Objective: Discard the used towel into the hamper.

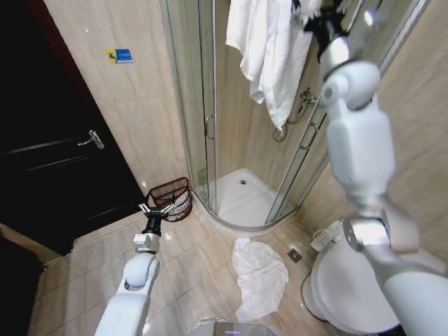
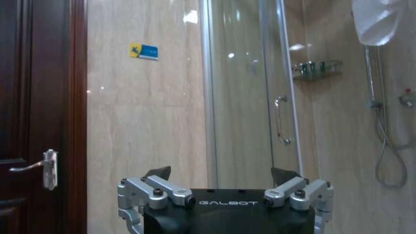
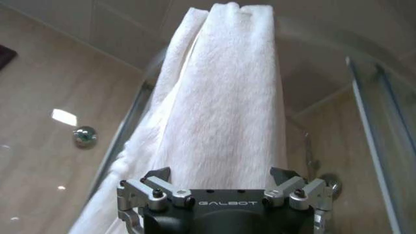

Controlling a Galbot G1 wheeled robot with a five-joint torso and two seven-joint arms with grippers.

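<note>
A white towel [image 1: 266, 49] hangs over the top of the shower enclosure; in the right wrist view the towel [image 3: 221, 97] drops in thick folds straight ahead. My right gripper [image 3: 221, 171] is raised up to it, open, with the cloth at or just beyond its fingertips; whether it touches I cannot tell. From the head camera the right gripper [image 1: 308, 10] sits at the hanging towel's upper edge. A second white towel [image 1: 259, 276] lies crumpled on the floor tiles. The hamper [image 1: 173, 198], a dark reddish-brown basket, stands by the shower's corner. My left gripper [image 1: 157, 208] is held level, open and empty, well above it.
A dark door [image 1: 42, 140] with a lever handle is at the left. The curved glass shower door [image 1: 203, 105] stands behind the hamper. A white toilet [image 1: 350, 280] is at the lower right, with a floor drain [image 1: 295, 255] beside it.
</note>
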